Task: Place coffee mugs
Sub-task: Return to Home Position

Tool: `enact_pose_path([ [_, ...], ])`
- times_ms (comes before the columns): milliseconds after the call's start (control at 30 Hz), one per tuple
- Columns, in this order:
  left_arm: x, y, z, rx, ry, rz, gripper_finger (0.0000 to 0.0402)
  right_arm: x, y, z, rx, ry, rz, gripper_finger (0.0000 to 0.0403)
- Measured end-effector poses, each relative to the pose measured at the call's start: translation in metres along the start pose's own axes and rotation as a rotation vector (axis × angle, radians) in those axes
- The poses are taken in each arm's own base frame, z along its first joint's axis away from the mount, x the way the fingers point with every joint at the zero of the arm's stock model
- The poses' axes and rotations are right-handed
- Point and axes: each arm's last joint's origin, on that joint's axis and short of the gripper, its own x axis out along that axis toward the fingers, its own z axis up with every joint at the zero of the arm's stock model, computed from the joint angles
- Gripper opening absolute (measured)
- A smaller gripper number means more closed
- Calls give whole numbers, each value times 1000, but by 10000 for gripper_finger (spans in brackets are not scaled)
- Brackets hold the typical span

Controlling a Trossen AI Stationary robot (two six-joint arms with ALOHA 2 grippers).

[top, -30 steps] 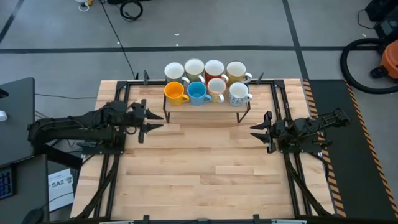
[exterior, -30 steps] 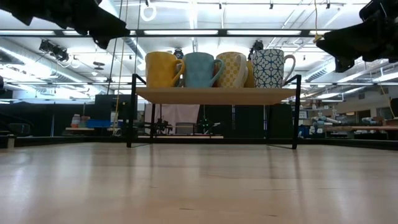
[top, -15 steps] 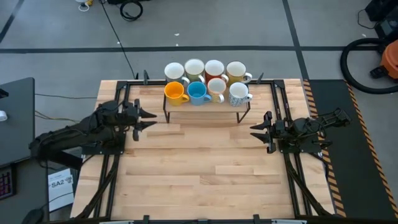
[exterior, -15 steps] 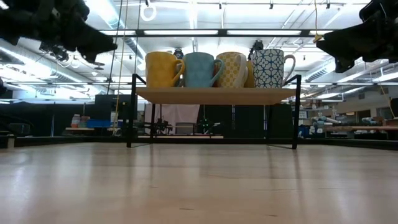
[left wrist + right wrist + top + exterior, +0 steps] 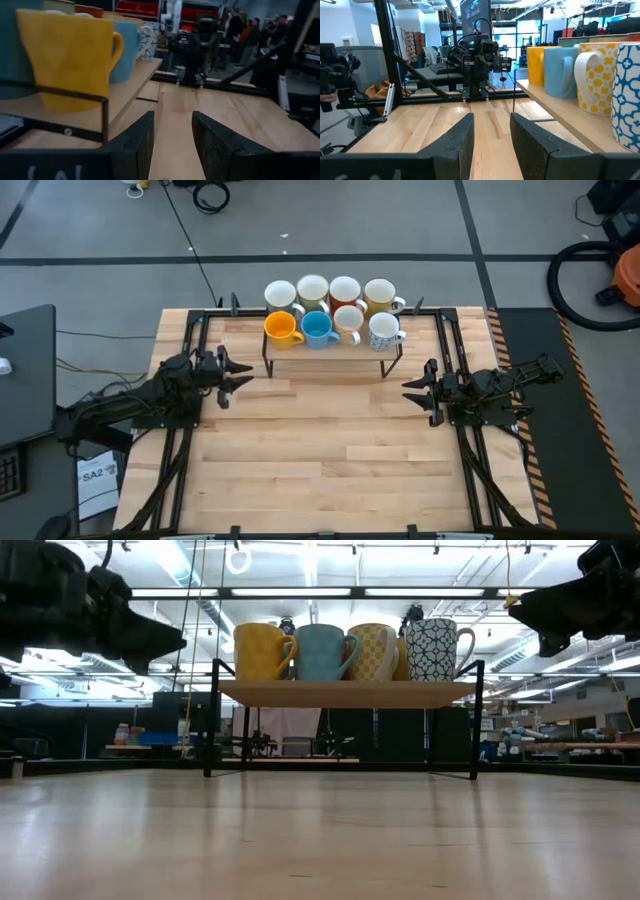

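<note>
Eight coffee mugs [image 5: 332,310] stand upright in two rows on a small raised shelf [image 5: 345,692] at the far middle of the table. The front row has an orange-yellow mug [image 5: 282,328], a blue one [image 5: 317,328], a yellow-patterned one [image 5: 349,320] and a blue-patterned one [image 5: 383,330]. White, cream, red and yellow mugs stand behind them. My left gripper [image 5: 243,376] is open and empty, left of the shelf, above the table. My right gripper [image 5: 408,389] is open and empty, near the shelf's right end.
The shelf has thin black metal legs [image 5: 210,720] and open room beneath it. Black frame rails [image 5: 190,340] run along the table's left and right sides. Bare wooden tabletop [image 5: 320,450] spreads between the arms and toward the near edge.
My left arm has sunk lower and drawn back a little toward the table's left edge, with its gripper still open and empty. The right arm and the mugs have kept still.
</note>
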Motion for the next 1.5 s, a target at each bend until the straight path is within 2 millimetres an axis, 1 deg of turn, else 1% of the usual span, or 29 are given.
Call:
enact_pose_path([
  [33,0,1,-3,-4,-6,10,139,0,0,0,0,0,0,132],
  [267,0,2,-3,14,-7,43,139,0,0,0,1,-2,0,132],
  [633,-2,4,-20,-37,168,66,139,0,0,0,1,-2,0,132],
  [967,-2,5,-22,-39,180,83,139,0,0,0,1,-1,0,132],
  [1500,-1,4,-17,-25,128,77,139,0,0,0,1,-2,0,132],
])
